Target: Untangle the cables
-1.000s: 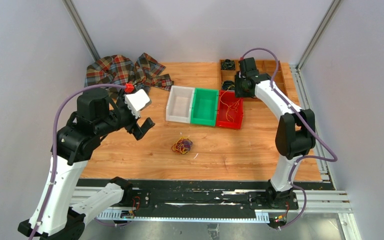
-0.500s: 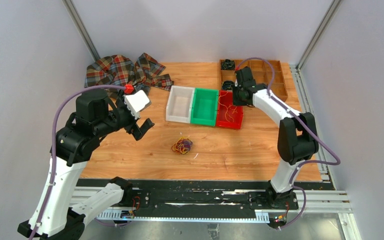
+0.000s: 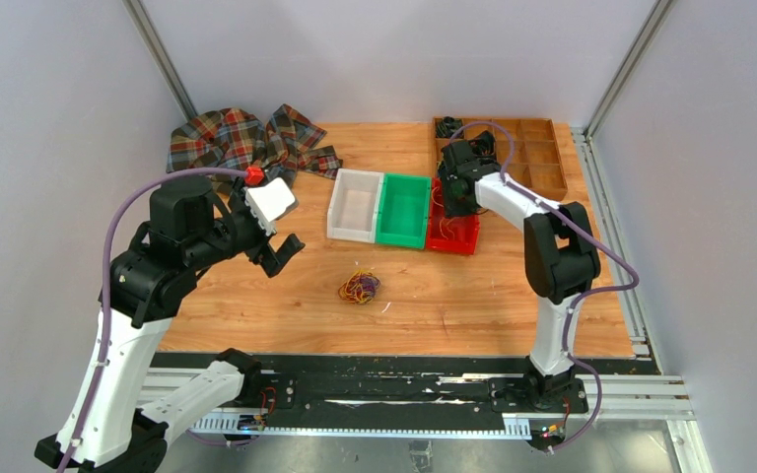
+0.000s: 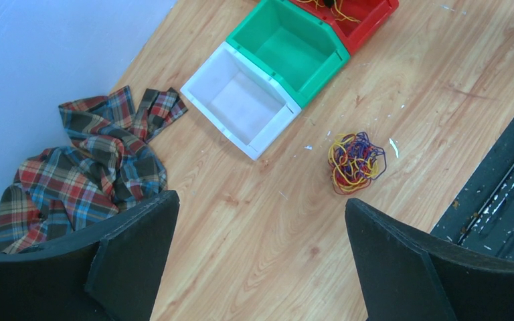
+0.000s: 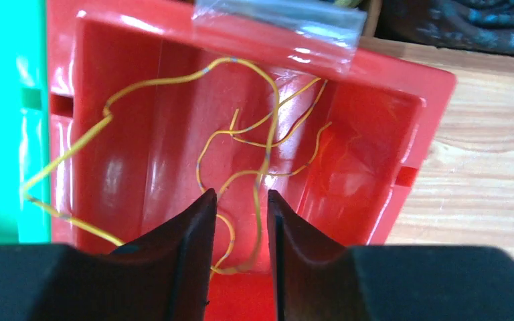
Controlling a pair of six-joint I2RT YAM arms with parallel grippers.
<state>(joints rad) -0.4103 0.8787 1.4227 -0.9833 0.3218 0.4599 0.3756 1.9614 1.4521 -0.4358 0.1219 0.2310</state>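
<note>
A small tangle of yellow, purple and dark cables (image 3: 359,287) lies on the wooden table in front of the bins; the left wrist view shows the tangle (image 4: 356,161) up and to the right of my fingers. My left gripper (image 3: 281,251) hangs wide open above bare table (image 4: 260,200), left of the tangle, holding nothing. My right gripper (image 3: 450,197) hovers over the red bin (image 3: 468,241). Loose yellow cable (image 5: 268,100) lies on the floor of the red bin (image 5: 435,87). The right gripper (image 5: 241,194) has its jaws a narrow gap apart, with a yellow strand running under that gap.
A green bin (image 3: 399,241) and a white bin (image 3: 353,207) stand left of the red one, both seen in the left wrist view (image 4: 288,47) (image 4: 237,107). A plaid cloth (image 3: 246,141) lies at the back left. A wooden compartment tray (image 3: 542,158) holds black coiled cords (image 3: 448,126).
My right arm has moved down from over the wooden tray to above the red bin. The left arm and the tangle have not moved.
</note>
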